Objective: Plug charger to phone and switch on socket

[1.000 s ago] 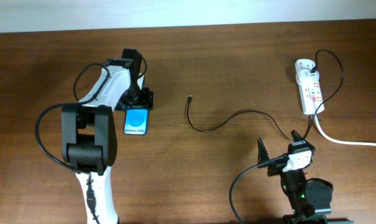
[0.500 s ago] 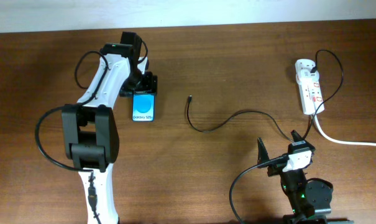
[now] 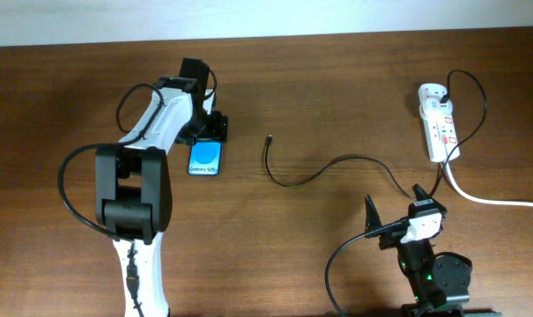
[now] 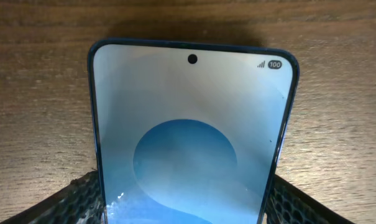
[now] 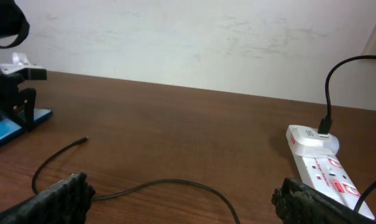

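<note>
The phone (image 3: 204, 158) lies on the table left of centre, blue screen up. It fills the left wrist view (image 4: 194, 137). My left gripper (image 3: 209, 131) is around the phone's far end, fingers on both side edges. The charger (image 3: 323, 173) is a thin black cable curving from its plug tip (image 3: 269, 138) across the table to the socket (image 3: 439, 121), a white power strip with red switches at the far right. The right wrist view shows the charger (image 5: 169, 183) and the socket (image 5: 321, 165). My right gripper (image 3: 396, 214) is open and empty at the front right.
A thick white cord (image 3: 495, 199) runs from the socket off the right edge. A white wall (image 5: 188, 37) stands behind the table's far edge. The left arm (image 3: 134, 185) stretches along the left side.
My left gripper has slid the phone to the right and slightly farther back, nearer the charger's plug tip. The right arm has not moved.
</note>
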Robot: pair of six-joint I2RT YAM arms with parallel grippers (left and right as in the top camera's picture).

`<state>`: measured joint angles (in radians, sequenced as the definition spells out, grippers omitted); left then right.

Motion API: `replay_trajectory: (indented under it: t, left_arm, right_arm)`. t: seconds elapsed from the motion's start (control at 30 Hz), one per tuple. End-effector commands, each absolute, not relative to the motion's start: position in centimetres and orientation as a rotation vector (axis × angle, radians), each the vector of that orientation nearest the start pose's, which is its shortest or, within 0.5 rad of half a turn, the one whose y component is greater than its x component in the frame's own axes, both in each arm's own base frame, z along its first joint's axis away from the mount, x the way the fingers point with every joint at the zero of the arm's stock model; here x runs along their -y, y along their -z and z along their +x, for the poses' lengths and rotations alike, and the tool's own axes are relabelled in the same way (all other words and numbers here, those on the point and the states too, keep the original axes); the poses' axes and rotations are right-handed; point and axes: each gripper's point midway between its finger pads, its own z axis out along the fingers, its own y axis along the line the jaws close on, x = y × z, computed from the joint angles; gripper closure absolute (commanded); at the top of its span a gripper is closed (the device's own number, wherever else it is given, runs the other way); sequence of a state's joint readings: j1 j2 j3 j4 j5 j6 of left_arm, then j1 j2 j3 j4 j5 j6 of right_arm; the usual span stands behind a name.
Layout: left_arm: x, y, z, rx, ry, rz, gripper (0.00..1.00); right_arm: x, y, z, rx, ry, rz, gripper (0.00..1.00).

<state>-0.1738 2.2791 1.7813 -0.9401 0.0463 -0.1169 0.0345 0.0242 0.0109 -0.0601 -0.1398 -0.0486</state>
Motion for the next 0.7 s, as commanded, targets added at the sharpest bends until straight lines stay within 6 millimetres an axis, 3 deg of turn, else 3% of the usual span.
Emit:
replay_trajectory:
  t: [0.0, 0.13, 0.27, 0.37, 0.53, 0.67]
  left_arm:
    - [8.7, 0.2, 45.4, -3.029, 0.08, 0.099, 0.19]
    - [8.7, 0.3, 45.4, -3.031, 0.081, 0.1, 0.08]
    - [8.7, 0.5, 45.1, -3.043, 0.078, 0.102, 0.06]
    - [8.5, 0.7, 44.2, -3.073, 0.066, 0.228, 0.06]
    - [7.8, 0.9, 44.1, -3.082, 0.008, 0.226, 0.09]
    - [7.9, 0.9, 44.1, -3.089, 0.017, 0.113, 0.1]
  right_arm:
    - [-3.6, -15.6, 24.4, -1.638, -0.122, -0.185, 0.02]
    - [-3.6, -15.6, 24.4, -1.638, -0.122, -0.186, 0.02]
    - [-3.6, -15.6, 24.4, -1.638, -0.122, -0.186, 0.02]
    - [-3.6, -15.6, 24.4, -1.638, -0.122, -0.185, 0.02]
    - [-3.6, -15.6, 24.4, -1.638, -0.122, -0.186, 0.02]
    - [-3.6, -15.6, 24.4, -1.638, -0.122, -0.186, 0.02]
